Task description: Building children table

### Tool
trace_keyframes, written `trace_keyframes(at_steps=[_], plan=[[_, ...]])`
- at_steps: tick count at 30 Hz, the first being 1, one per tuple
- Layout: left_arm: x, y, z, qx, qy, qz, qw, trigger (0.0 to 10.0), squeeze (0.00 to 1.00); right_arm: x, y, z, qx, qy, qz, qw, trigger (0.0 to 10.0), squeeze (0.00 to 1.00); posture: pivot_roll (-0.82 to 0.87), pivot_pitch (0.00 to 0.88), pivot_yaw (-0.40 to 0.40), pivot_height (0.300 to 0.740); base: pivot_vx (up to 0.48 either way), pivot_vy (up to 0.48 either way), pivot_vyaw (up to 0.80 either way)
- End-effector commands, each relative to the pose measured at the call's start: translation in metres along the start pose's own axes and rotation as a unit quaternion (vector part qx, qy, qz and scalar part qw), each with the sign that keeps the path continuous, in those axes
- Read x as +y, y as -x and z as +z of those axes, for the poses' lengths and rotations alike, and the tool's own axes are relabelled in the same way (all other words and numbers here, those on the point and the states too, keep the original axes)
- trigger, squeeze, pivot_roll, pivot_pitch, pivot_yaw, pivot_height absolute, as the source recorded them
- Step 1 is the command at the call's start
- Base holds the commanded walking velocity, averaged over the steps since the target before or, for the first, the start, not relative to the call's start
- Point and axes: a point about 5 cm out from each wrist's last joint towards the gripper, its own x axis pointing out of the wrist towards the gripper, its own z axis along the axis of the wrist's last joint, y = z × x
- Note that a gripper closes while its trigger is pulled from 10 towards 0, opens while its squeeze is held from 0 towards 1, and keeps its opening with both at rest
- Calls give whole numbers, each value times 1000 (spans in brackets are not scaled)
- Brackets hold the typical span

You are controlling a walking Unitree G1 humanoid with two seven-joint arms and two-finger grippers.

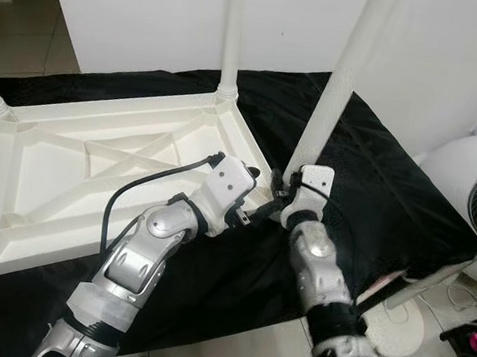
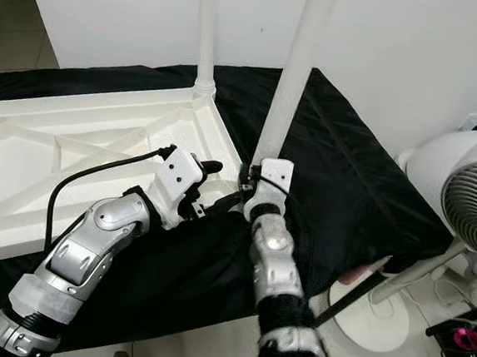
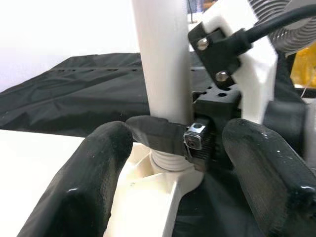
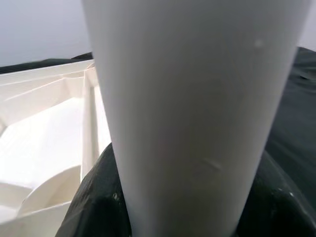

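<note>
The right end effector (image 1: pixel 281 191) clamps the base of an upright white table leg (image 1: pixel 334 91) at the upturned tabletop's (image 1: pixel 64 172) near corner, while the left end effector (image 3: pixel 175 163) gapes beside it.

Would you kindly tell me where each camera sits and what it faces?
Eye views: on the head, looking down at the upturned white table and both silver arms.
Left wrist view: along the open left gripper at the leg's base.
Right wrist view: right gripper clasping the white leg.
All views share that leg.
</note>
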Motion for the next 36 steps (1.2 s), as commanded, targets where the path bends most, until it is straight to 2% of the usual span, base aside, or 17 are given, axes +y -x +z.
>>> trace_keyframes(at_steps=[1, 4, 5, 7, 13, 14, 21, 22, 25, 26, 30, 34, 36], plan=[[4, 1, -5, 9, 2, 48, 999, 10000, 0, 1, 6, -9, 26, -32, -8, 999, 10000, 0, -69, 0, -14, 740, 0, 0, 0], [3, 2, -5, 8, 2, 45, 999, 10000, 0, -1, 8, -4, 20, -33, -3, 999, 10000, 0, -74, 0, -19, 740, 0, 0, 0], [2, 3, -5, 6, 1, 38, 999, 10000, 0, -8, 9, 2, 10, -25, -10, 1000, 10000, 0, -71, 0, -21, 740, 0, 0, 0], [2, 3, -4, 6, 0, 37, 999, 10000, 0, -10, 9, 3, 6, -21, -12, 1000, 10000, 0, -71, 0, -21, 740, 0, 0, 0], [3, 5, -4, 4, 3, 34, 999, 10000, 0, -11, 11, 5, 8, -17, -18, 1000, 10000, 0, -71, 0, -21, 740, 0, 0, 0], [2, 6, -5, 4, 3, 33, 999, 10000, 0, -11, 12, 5, 5, -17, -6, 1000, 10000, 1000, -66, 0, -26, 740, 0, 0, 0], [1, 8, -4, -2, -5, 34, 999, 10000, 0, -13, 17, 8, -11, -4, 31, 999, 10000, 1000, -59, 0, -30, 740, 0, 0, 0], [1, 10, -4, -6, -10, 33, 999, 10000, 0, -18, 19, 9, -12, -3, 62, 998, 10000, 0, -51, 0, -31, 740, 0, 0, 0], [0, 13, -3, -11, -20, 26, 999, 10000, 0, -28, 23, 10, -11, 10, 109, 994, 10000, 0, -46, 0, -31, 740, 0, 0, 0], [-1, 15, -3, -11, -23, 13, 1000, 10000, 0, -33, 25, 9, -1, 19, 154, 988, 10000, 0, -44, 0, -31, 740, 0, 0, 0], [-2, 16, -4, -10, -21, 4, 1000, 10000, 0, -36, 25, 8, 2, 30, 174, 984, 10000, 0, -45, 0, -29, 740, 0, 0, 0], [-3, 18, -6, -5, -35, -9, 999, 10000, 0, -46, 23, 7, 11, 46, 219, 975, 10000, 0, -43, 0, -21, 740, 0, 0, 0], [-4, 19, -8, 3, -47, -19, 999, 10000, 0, -51, 20, 6, 18, 62, 253, 965, 10000, 0, -43, 0, -13, 740, 0, 0, 0]])
